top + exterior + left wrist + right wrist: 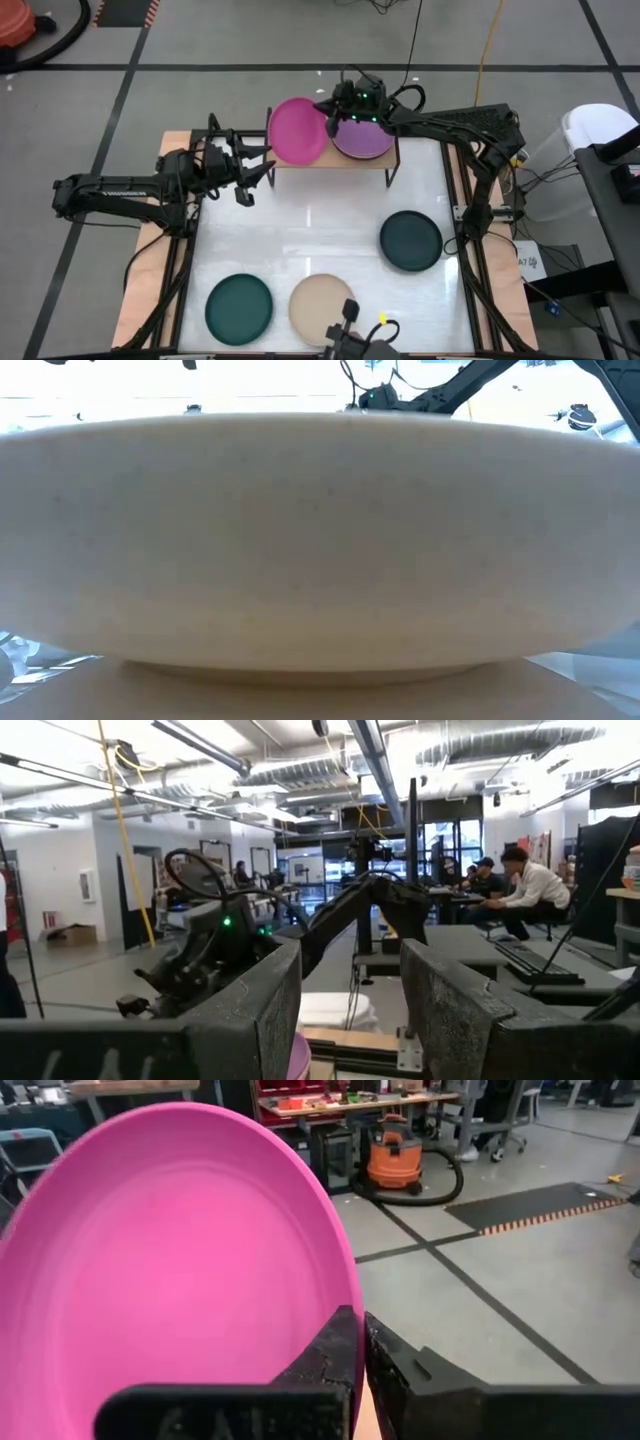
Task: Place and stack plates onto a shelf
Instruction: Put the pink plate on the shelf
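Right pincer [357, 1342] pinches magenta plate [170, 1270] rim, above shelf [330, 163].

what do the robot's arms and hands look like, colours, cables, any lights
Both arms are dark, nearly black, built of slim jointed segments with black cables looped along them. The left hand ends in two blocky dark fingers with a rough, grainy surface. The right hand has the same dark fingers, and small green lights glow on its wrist.

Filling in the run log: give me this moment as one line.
right tool: shut on magenta plate, over shelf | left tool: open, beside shelf | purple plate: on shelf
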Motion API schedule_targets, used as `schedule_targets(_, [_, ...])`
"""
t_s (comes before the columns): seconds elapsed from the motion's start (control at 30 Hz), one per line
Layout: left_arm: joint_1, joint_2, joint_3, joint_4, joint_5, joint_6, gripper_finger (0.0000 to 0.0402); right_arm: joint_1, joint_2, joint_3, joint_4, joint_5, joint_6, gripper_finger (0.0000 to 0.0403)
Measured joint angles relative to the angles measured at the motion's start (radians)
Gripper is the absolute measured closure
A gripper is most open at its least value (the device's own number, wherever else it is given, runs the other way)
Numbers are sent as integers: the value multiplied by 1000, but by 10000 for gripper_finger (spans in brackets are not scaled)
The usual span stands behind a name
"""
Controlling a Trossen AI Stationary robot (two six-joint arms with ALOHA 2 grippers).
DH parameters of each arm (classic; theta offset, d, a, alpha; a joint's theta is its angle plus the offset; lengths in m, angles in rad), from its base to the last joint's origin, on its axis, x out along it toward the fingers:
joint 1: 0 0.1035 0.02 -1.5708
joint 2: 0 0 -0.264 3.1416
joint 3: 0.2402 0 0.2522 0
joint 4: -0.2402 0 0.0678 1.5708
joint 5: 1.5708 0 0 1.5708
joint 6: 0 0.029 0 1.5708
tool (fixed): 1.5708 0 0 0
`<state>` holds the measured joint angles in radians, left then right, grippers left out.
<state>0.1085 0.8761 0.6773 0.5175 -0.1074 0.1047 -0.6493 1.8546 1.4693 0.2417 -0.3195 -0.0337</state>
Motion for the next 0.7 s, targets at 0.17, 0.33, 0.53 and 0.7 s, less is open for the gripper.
schedule_targets(0.17, [1, 1, 0, -15, 0, -3, 225, -17, 17, 2, 8, 4, -4, 402])
schedule_targets(0.33, [1, 1, 0, -17, 0, -14, 225, -27, 41, 2, 4, 5, 7, 402])
schedule_targets(0.53, [1, 1, 0, -21, 0, -27, 225, -27, 52, 2, -9, 5, -4, 396])
schedule_targets(0.7, [1, 1, 0, -27, 0, -39, 225, -26, 53, 2, -18, 6, -5, 370])
